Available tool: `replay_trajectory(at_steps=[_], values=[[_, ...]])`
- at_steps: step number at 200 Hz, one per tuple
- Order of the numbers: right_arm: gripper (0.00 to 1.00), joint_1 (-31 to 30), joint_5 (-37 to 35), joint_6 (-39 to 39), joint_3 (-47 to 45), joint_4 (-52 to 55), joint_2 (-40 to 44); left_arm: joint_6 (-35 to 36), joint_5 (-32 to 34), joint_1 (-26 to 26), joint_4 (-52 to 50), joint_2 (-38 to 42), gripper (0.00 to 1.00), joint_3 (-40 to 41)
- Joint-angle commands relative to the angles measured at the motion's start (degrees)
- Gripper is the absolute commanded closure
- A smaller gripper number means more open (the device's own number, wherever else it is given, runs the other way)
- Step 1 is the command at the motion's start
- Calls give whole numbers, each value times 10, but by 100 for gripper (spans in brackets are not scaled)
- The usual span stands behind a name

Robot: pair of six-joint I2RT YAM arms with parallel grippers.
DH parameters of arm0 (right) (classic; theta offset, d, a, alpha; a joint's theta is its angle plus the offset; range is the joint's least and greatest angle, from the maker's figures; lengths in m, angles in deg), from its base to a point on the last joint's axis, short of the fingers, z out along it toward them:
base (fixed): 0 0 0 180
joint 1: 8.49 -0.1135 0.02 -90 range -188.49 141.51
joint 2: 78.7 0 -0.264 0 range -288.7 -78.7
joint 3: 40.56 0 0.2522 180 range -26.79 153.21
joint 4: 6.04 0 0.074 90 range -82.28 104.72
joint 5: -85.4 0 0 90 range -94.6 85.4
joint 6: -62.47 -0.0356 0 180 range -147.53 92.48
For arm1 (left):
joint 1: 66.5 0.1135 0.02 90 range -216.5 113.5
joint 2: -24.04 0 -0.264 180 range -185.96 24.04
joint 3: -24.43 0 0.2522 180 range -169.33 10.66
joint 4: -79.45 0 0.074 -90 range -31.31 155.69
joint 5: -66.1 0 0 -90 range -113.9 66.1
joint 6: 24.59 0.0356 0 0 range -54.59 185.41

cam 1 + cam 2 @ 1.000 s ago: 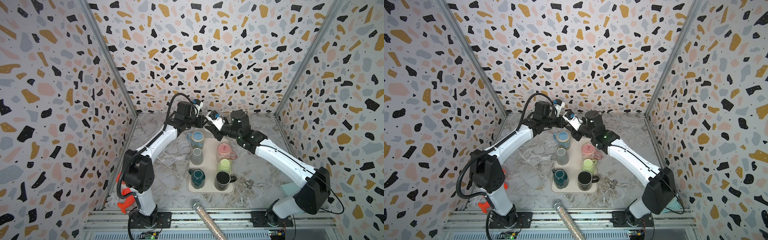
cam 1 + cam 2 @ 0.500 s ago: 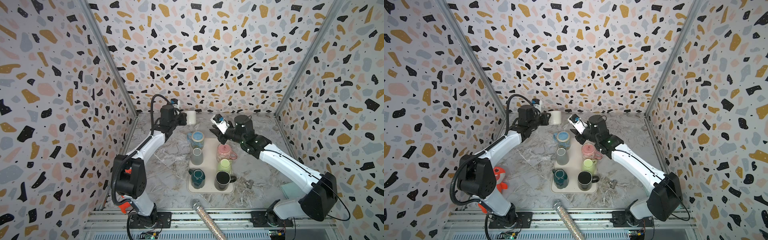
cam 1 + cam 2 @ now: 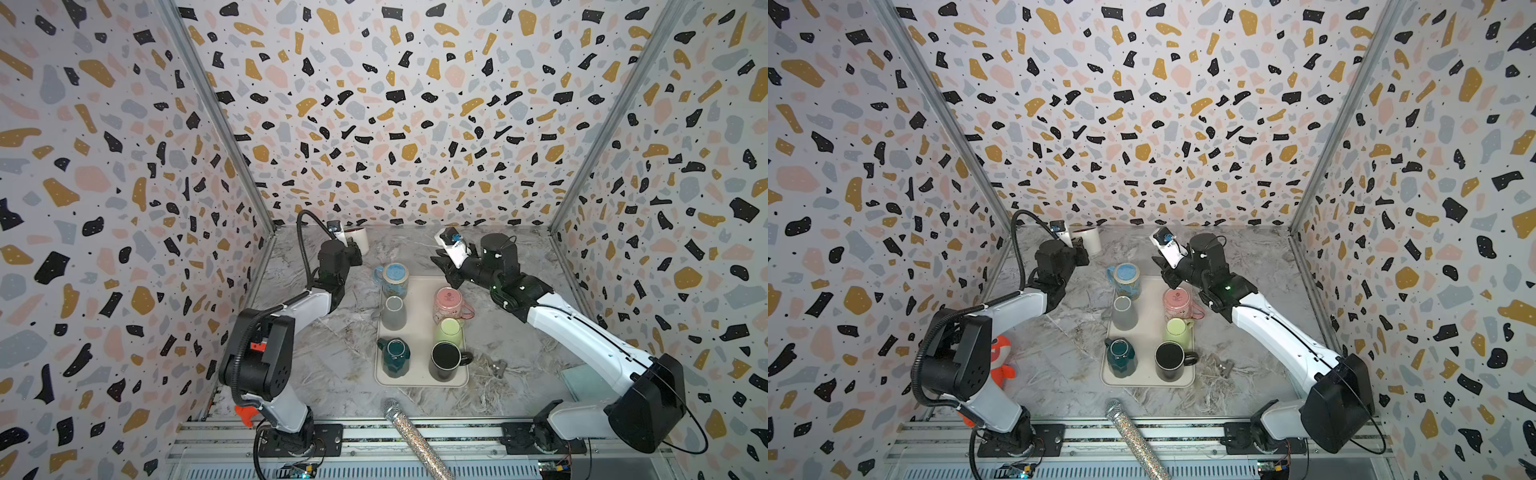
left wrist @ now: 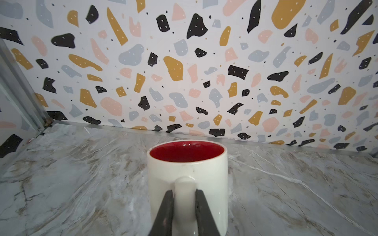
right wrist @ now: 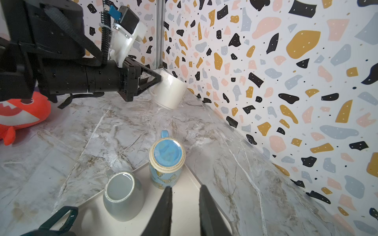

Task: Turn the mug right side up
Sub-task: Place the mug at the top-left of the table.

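Observation:
The mug point(image 4: 187, 173) is white with a red inside. It sits mouth up at the back left of the table, close to the back wall, and shows in both top views point(image 3: 358, 240) point(image 3: 1089, 240). My left gripper point(image 4: 185, 193) is shut on its handle, one finger on each side. In the right wrist view the mug point(image 5: 169, 92) leans slightly, and I cannot tell whether its base touches the marble. My right gripper point(image 5: 185, 189) hangs open and empty over the far end of the tray point(image 3: 419, 316), well right of the mug.
The tray holds several mugs: blue point(image 3: 392, 278), grey point(image 3: 393, 311), pink point(image 3: 449, 302) and teal point(image 3: 394, 355) are bottom up, with a green one point(image 3: 449, 330) and an upright black one point(image 3: 445, 360). A glitter microphone point(image 3: 409, 432) lies at the front. An orange plush toy point(image 3: 1000, 357) sits by the left arm.
The two grippers were together above the tray's far end. My left arm has swung the mug to the back left corner, and my right gripper has drawn back to the right.

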Motion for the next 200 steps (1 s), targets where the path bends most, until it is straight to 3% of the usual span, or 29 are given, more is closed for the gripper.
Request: replay_trajectory(at_steps=[1,71,200], values=[[76,3,5,-15,-3,-18,23,17,44,-2,176,-14,100,8],[76,6,6,-24,-10,-20,26,17,98,-2,242,-103,100,-5],[76,9,2,-30,-18,-18,31,7,133,-2,307,-215,100,-58]])
